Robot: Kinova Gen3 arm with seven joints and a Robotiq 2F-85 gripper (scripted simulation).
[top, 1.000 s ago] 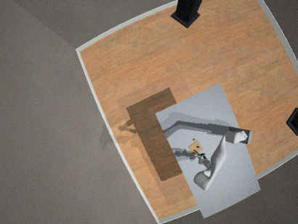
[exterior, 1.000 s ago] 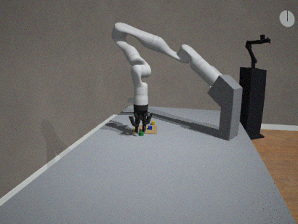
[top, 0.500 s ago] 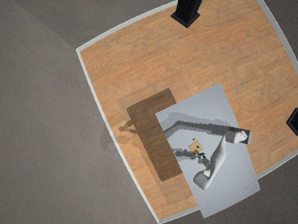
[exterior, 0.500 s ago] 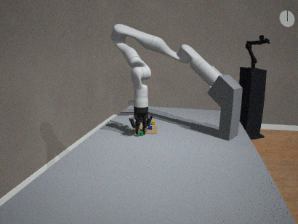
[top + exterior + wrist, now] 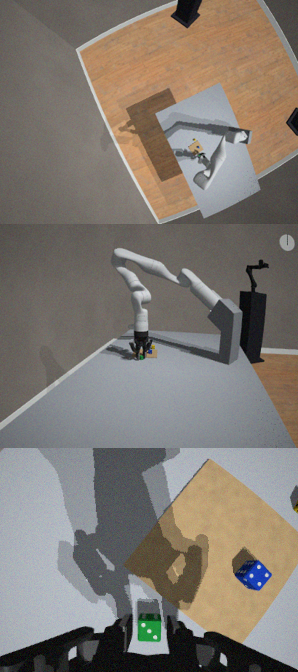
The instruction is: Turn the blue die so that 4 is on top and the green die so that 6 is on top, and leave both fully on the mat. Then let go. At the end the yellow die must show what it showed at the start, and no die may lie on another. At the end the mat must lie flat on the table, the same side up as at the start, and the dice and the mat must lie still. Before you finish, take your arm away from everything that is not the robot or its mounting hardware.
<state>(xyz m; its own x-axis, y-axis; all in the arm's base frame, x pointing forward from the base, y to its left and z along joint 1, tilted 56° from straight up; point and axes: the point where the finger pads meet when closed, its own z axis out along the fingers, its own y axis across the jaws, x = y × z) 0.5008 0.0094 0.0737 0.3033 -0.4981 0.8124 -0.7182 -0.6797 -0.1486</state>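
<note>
The green die [image 5: 149, 631] [image 5: 142, 358] lies on the table beside the mat [image 5: 220, 508] [image 5: 155, 356], off its edge, with three pips on its upper face. My gripper [image 5: 149, 624] [image 5: 142, 358] points down, partly open, with one finger on each side of the green die. A gap shows between the die and each finger in the wrist view. The blue die [image 5: 256, 575] [image 5: 150, 351] [image 5: 198, 147] lies on the mat with four pips on its upper face. The yellow die [image 5: 296, 507] [image 5: 152, 347] [image 5: 194, 140] lies off the mat beyond the blue die; its top is unreadable.
The grey table [image 5: 232, 174] [image 5: 152, 398] carries the arm's base [image 5: 230, 333]. The shadow of the arm and gripper falls across the table and one side of the mat. A black pedestal [image 5: 252, 326] stands beyond the table.
</note>
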